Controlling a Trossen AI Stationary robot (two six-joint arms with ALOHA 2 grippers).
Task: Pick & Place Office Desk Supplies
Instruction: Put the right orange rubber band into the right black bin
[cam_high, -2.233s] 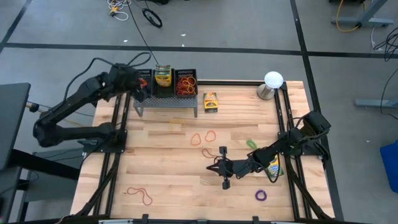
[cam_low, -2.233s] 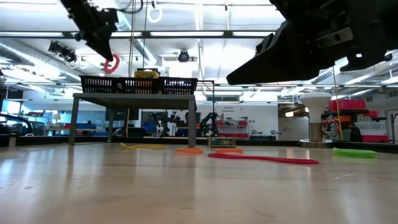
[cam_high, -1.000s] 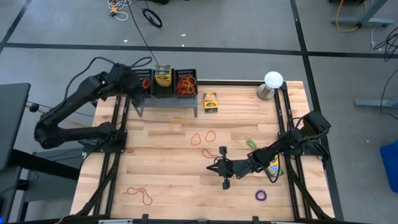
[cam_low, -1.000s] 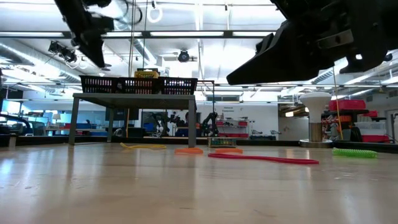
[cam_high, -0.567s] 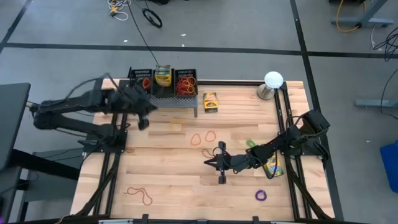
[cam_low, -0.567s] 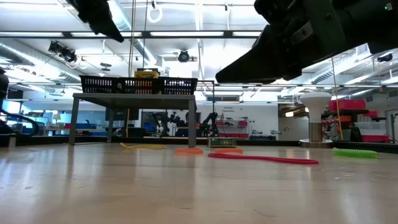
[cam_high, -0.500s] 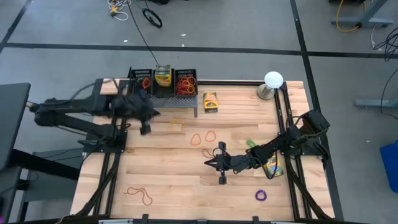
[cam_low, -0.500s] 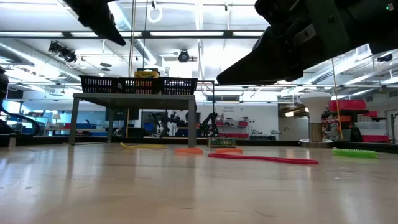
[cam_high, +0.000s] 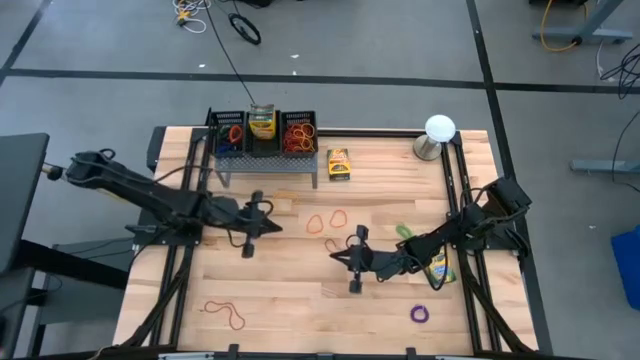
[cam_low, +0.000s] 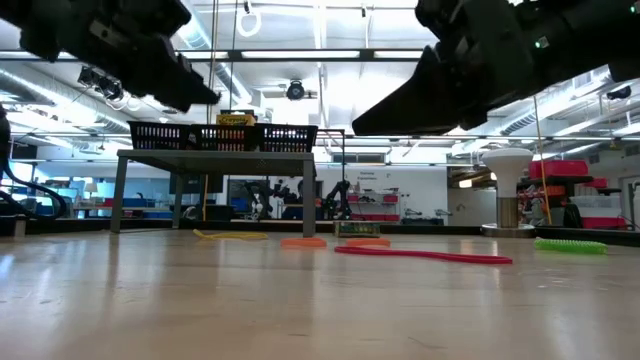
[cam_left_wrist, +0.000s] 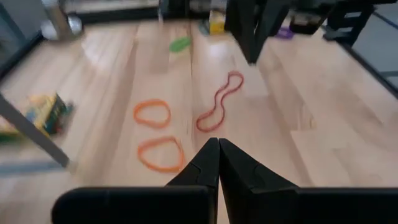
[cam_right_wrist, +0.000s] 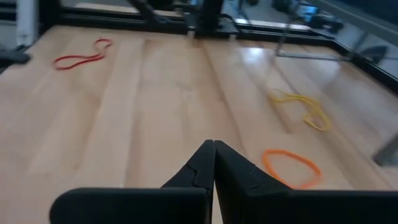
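My left gripper (cam_high: 272, 222) (cam_left_wrist: 217, 147) hangs shut above the table's left middle, its fingertips toward two orange rubber-band loops (cam_high: 316, 223) (cam_high: 338, 215). My right gripper (cam_high: 335, 258) (cam_right_wrist: 213, 148) is shut and holds nothing; it hangs low over the middle, beside a red loop (cam_high: 335, 243). A black basket (cam_high: 262, 150) on a small stand at the far edge holds rubber bands (cam_high: 299, 132) and a crayon box (cam_high: 261, 123). Another crayon box (cam_high: 339, 163) lies flat beside it. One more box (cam_high: 438, 268) lies beside the right arm.
Loose loops lie flat on the wood: yellow (cam_high: 285, 198), green (cam_high: 404, 231), purple (cam_high: 419, 313), and red (cam_high: 225, 313) at the near left. A white ball on a metal base (cam_high: 438, 130) stands at the far right corner. Bare wood shows between the near loops.
My left gripper has swung away from above the basket, toward the table's near edge and middle. It has come down and tipped toward level. A red loop now lies in the basket's left compartment. My right gripper has rolled a little in place.
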